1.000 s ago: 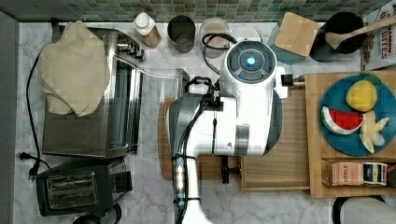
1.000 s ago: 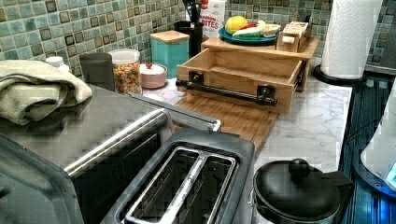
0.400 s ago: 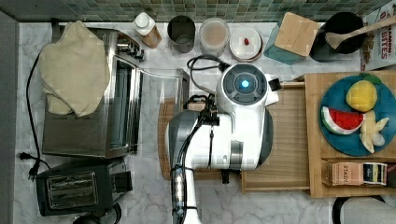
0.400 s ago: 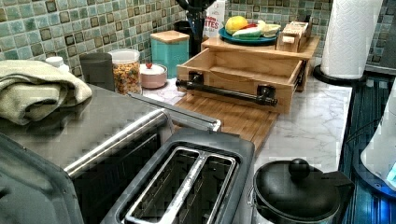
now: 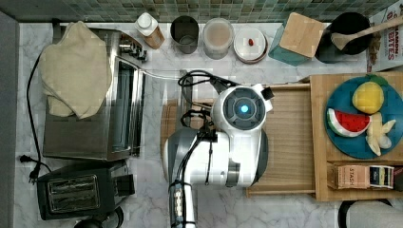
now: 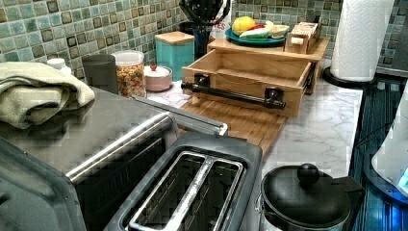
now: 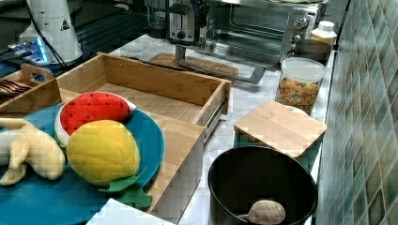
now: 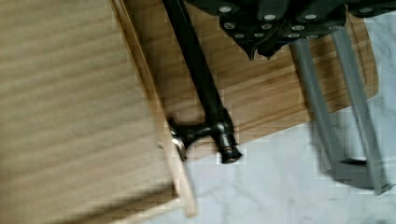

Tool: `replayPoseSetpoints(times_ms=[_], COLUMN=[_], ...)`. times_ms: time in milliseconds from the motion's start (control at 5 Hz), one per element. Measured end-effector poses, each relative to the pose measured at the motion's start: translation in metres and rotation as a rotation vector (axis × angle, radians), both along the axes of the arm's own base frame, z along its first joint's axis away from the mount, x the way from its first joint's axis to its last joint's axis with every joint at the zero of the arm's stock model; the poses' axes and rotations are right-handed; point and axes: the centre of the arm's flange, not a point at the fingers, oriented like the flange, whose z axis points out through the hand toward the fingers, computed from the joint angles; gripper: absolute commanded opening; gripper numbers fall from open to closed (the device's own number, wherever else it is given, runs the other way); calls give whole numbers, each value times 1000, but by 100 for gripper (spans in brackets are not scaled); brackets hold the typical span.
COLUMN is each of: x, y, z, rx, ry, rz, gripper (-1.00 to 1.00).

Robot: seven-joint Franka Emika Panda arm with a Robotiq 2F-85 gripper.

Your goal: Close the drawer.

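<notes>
Gripper point(image 8: 261, 44) hangs above the cutting board point(image 8: 280, 88), just beside the drawer's black bar handle point(image 8: 205, 100); it is pressed nearly shut. Drawer point(image 6: 250, 79) stands pulled out from under the wooden shelf point(image 6: 269, 45) that carries the plate of toy fruit point(image 6: 257, 36), its front over the board point(image 6: 240, 120), in the left view's middle. Arm point(image 5: 223, 147) covers the drawer front in the top view, with the drawer's bare bottom point(image 5: 290, 133) showing to the top view's right of it. This placement outside the handle probably suits a push on the front toward the shelf. Toaster-oven door point(image 7: 220, 63) lies open near the board and may crowd the approach
</notes>
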Motion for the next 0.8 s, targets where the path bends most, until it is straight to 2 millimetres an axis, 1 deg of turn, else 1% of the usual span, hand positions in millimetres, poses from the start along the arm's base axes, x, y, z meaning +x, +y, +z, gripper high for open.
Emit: replayPoseSetpoints(times_ms=[200, 400, 600, 800], x=[-2, -5, -12, -20], y=[9, 18, 30, 36], z=[-8, -25, -51, -75], rx=[-10, -11, -7, -7], ry=[-79, -74, -21, -3], rz=[112, 130, 153, 165], gripper=[-100, -100, -100, -100])
